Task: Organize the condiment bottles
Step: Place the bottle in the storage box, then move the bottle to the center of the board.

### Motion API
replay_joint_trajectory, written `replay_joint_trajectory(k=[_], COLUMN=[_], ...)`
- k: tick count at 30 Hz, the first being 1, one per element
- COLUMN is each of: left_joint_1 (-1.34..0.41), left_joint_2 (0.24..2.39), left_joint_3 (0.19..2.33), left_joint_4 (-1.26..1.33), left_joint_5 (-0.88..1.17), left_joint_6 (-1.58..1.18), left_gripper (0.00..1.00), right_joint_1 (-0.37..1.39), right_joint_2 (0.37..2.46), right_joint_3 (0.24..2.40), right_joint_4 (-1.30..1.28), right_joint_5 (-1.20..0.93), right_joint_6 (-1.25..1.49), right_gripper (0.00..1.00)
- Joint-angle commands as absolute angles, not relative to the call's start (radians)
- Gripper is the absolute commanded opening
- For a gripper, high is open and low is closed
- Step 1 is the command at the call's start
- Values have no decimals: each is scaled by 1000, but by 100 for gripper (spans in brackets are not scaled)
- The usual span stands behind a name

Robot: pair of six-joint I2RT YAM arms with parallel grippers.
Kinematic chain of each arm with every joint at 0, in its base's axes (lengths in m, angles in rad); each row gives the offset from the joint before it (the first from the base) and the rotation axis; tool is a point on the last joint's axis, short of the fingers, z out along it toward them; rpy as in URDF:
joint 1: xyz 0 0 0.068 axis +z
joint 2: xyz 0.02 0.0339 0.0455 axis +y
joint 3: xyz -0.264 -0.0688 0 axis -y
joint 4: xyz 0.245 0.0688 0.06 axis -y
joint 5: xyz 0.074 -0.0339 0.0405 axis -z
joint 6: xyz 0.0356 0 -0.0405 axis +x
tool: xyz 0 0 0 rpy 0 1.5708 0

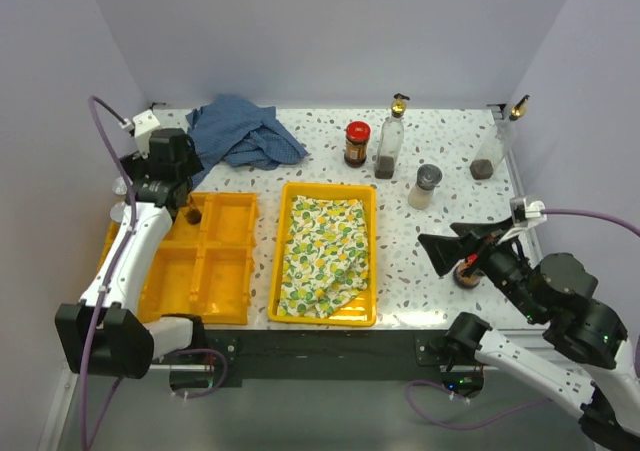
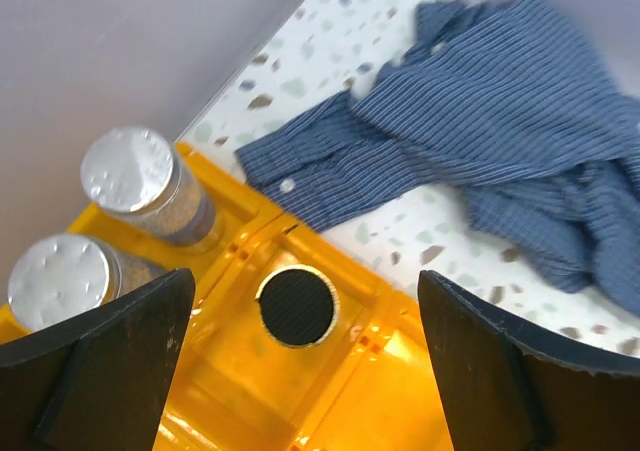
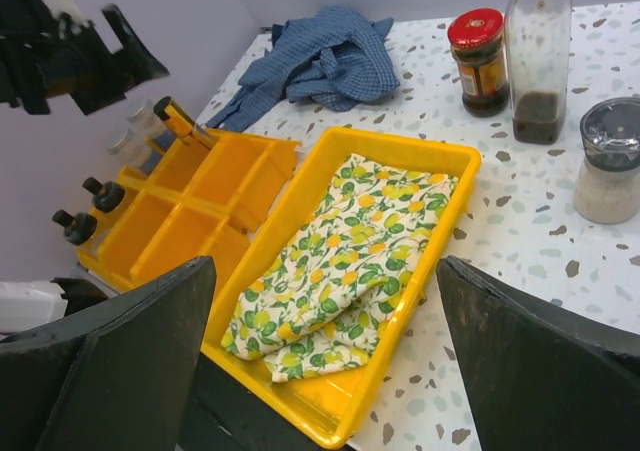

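Four bottles stand loose on the far table: a red-lidded jar, a pourer bottle, a grey-capped shaker and a second pourer bottle by the right wall. A fifth item, small and dark, sits near the front right edge, mostly hidden under our right gripper, so we cannot tell its kind. We judge the sorting into the divided tray to be partly done. A black-capped bottle stands upright in a far compartment, and two silver-lidded shakers stand just to its left, seemingly in the neighbouring compartment. Our left gripper hangs over the black cap with its fingers spread wide and gripping nothing; the cap lies between them and apart from both. The step in hand looks like the placing of this bottle. The next move calls for lifting the left arm straight up so that neither finger clips the cap. The loose bottles are nearer our right arm, which would have to close low on a body, below the lid, and carry it upright across the lemon tray. Our left arm reaches along the divided tray's left side, wrist bent down over its far end. Our right arm sits folded at the front right, its gripper agape and empty, pointing toward the lemon tray.
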State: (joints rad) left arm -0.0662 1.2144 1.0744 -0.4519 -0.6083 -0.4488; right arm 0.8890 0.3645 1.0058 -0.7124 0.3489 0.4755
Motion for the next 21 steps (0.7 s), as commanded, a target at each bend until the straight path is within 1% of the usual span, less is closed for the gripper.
replay_joint_trajectory(k=[1, 2, 4, 5, 7, 10, 12, 15, 16, 17, 19, 21], left_joint_1=[-60, -61, -61, -63, -75, -113, -168, -257, -270, -278, -299, -322], left_joint_2=[1132, 1128, 1114, 1106, 1085, 1075, 1069, 1072, 1075, 1077, 1083, 1077], left_joint_3=[1176, 1181, 1178, 1171, 1148, 1146, 1140, 1140, 1138, 1137, 1117, 1076], left_joint_4=[-431, -422, -405, -375, -344, -327, -304, -287, -285, -279, -265, -236], left_joint_5=[-416, -322, -221, -116, -11, 44, 78, 115, 168, 201, 311, 362], left_joint_6=[-367, -351, -333, -310, -288, -275, -246, -195, -183, -180, -167, -169], left_gripper=[97, 97, 96, 96, 97, 98, 100, 100, 100, 100, 100, 100], right_joint_1=[890, 890, 891, 890, 890, 890, 890, 890, 891, 890, 891, 891], right_joint_2=[440, 454, 503, 518, 563, 622, 658, 759, 784, 829, 863, 900], right_joint_3=[996, 994, 996, 996, 993, 980, 983, 1032, 1049, 1077, 1095, 1108], right_joint_4=[-696, -710, -725, -739, -761, -797, -840, -1015, -1131, -1188, -1329, -1415], right_joint_5=[356, 363, 380, 397, 414, 478, 563, 691, 719, 751, 822, 866], right_joint_6=[517, 526, 552, 561, 598, 681, 794, 1006, 1066, 1178, 1274, 1408], right_gripper=[97, 96, 96, 96, 96, 96, 96, 97, 98, 98, 99, 99])
